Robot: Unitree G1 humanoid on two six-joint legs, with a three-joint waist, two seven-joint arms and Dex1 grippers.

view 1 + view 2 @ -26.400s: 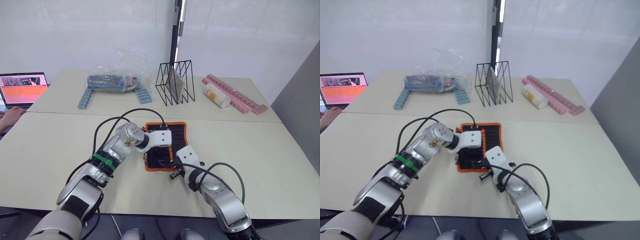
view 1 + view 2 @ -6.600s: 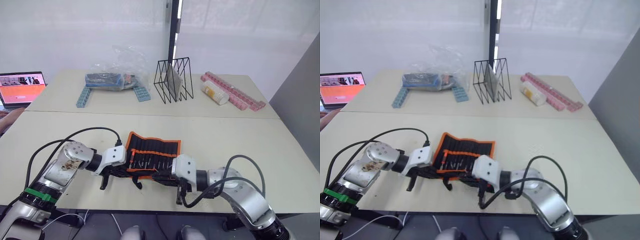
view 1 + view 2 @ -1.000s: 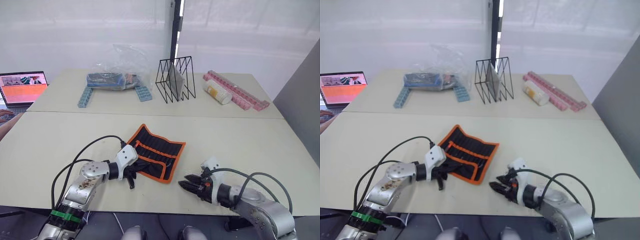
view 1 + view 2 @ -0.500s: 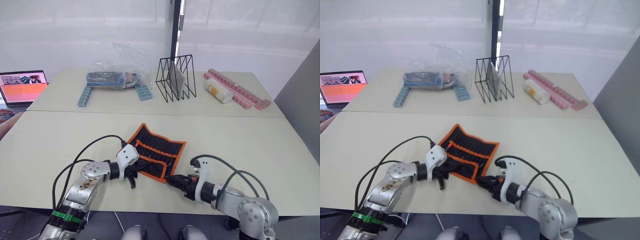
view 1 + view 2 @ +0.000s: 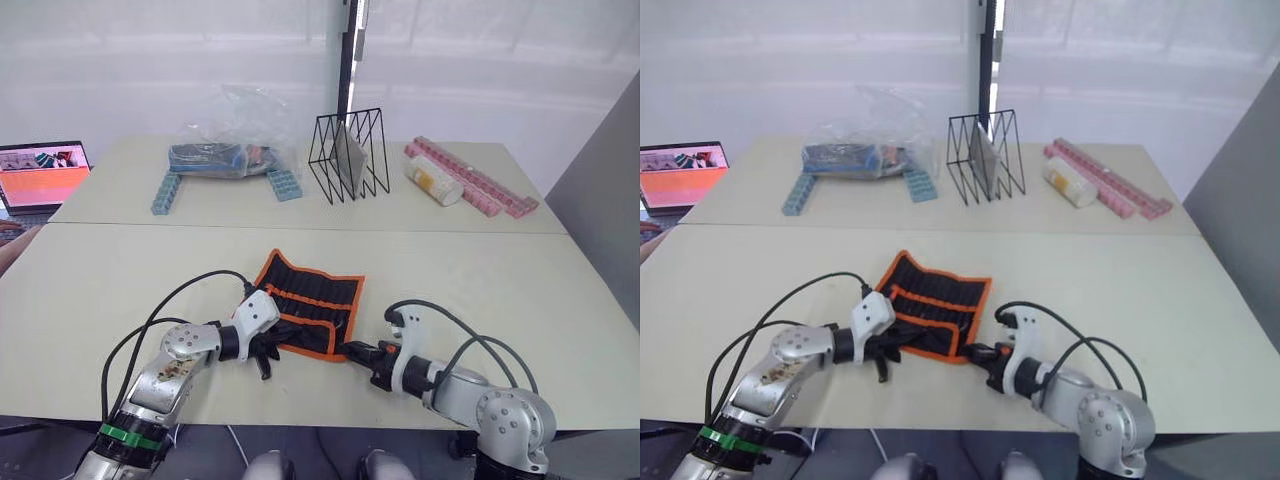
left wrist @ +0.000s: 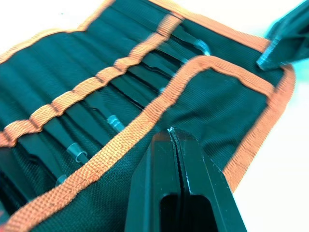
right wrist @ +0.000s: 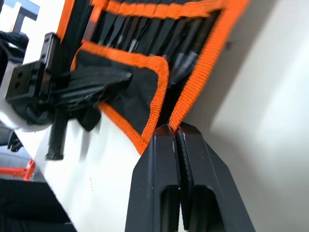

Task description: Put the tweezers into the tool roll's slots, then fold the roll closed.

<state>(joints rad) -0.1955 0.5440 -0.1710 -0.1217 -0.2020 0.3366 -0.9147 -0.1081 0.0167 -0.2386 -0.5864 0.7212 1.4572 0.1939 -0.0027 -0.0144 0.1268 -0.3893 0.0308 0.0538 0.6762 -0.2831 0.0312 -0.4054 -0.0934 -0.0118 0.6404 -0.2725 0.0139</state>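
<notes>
With the tweezers seated in the slots, folding is under way: the left hand, shut over the pocket, and right hand, clamped on the tool roll edge on the counter, probably must carry that flap across next.

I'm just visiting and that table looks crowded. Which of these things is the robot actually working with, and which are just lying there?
In use:
- tool roll, tweezers tucked in its slots
- left gripper, shut over the roll's pocket, and right gripper, pinching the roll's edge

Lying about:
- laptop
- plastic bag
- blue toothed bars
- wire rack
- pink bars
- pale bottle
</notes>
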